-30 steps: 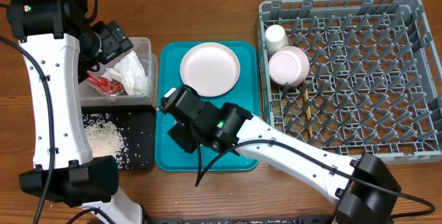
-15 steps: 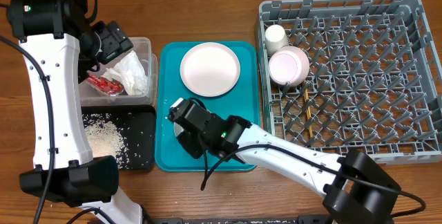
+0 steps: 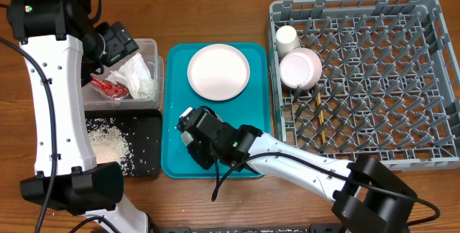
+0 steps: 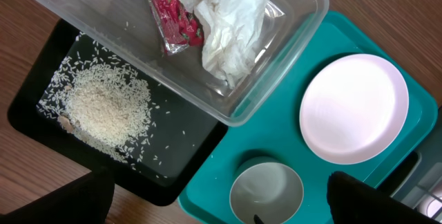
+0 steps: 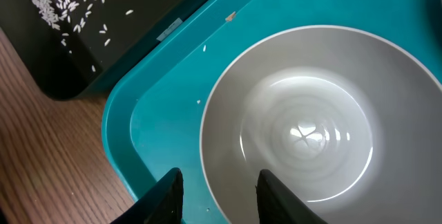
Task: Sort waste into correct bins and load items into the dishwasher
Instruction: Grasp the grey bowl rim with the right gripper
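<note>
A pale whitish bowl [image 5: 311, 134] stands upright at the near end of the teal tray [image 5: 159, 120]. My right gripper [image 5: 219, 179] straddles its near rim, one finger inside and one outside, with tray showing between the outer finger and the rim. From overhead the right gripper [image 3: 192, 141] covers most of the bowl. My left gripper [image 4: 221, 207] hangs wide open over the clear tub [image 3: 149, 44], which holds the white napkin [image 4: 231, 30] and the red wrapper [image 4: 169, 13]. Rice [image 4: 107, 106] lies in the black tray [image 3: 146, 120]. The pink plate [image 3: 218, 72] rests on the teal tray.
The grey dish rack [image 3: 359, 4] on the right holds a cream cup [image 3: 287, 37], a pink bowl [image 3: 300, 67] and two chopsticks [image 3: 320, 118]. Loose rice grains speckle the black tray near the teal tray's edge. My right arm stretches across the table's front.
My right gripper has slid toward the near end of the teal tray and dropped over the bowl's rim, its jaws narrowing. The left arm has not moved.
</note>
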